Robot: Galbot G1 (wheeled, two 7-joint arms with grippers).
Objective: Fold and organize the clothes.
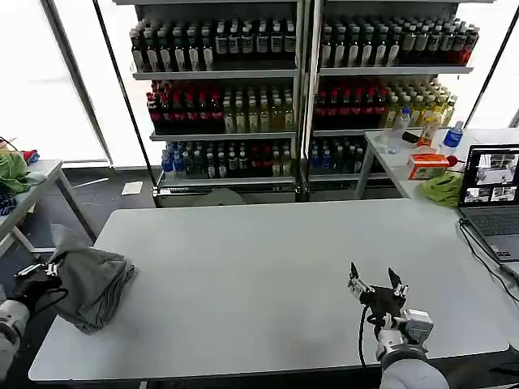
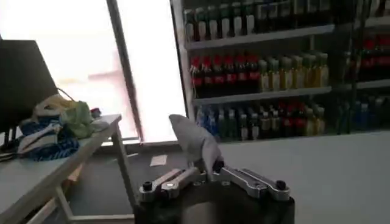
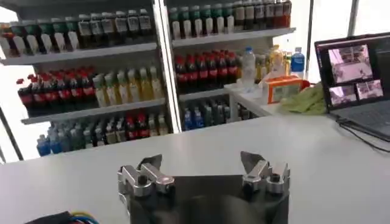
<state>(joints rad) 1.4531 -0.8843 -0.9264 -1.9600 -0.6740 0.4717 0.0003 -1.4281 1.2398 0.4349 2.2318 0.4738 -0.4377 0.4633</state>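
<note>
Grey T-shirt (image 1: 91, 284) hangs bunched from the left gripper (image 1: 39, 274), whose jaws are pinched on a fold of its cloth at the near left corner of the surface (image 1: 268, 275). The right gripper (image 1: 378, 285) hovers well apart over bare surface, jaws spread and holding nothing. Beyond the surface stand bottle shelves (image 1: 300, 89); a laptop (image 1: 495, 190) sits off to the right.

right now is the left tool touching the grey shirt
Touching. In the left wrist view the left tool is shut on a fold of the grey shirt; the head view shows it at the shirt's edge.
</note>
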